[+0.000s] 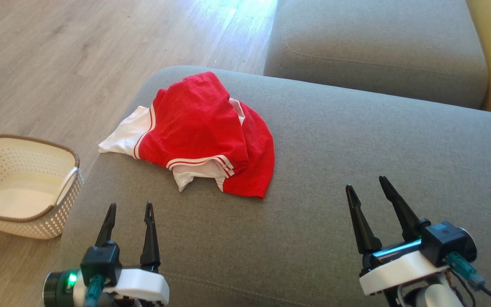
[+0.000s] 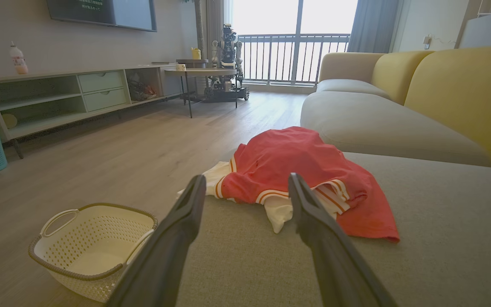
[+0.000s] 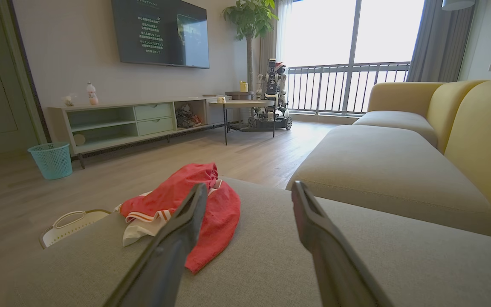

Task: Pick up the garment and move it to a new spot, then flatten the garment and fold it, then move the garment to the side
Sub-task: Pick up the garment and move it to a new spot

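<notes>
you have the red and white garment lying crumpled near the far left corner of the grey seat cushion, with its white part reaching the cushion's left edge. your left gripper hovers over the near left part of the cushion, fingers apart and empty. the garment lies ahead of it and a little to its right, clear of the fingertips. your right gripper hangs over the near right part of the cushion, also spread wide and empty, and the garment sits ahead and well off to its left. bare grey fabric lies between each gripper and the garment. a cream perforated basket stands on the wooden floor just beside the cushion's left edge. a second grey cushion lies beyond the far edge, apart from the garment.
</notes>
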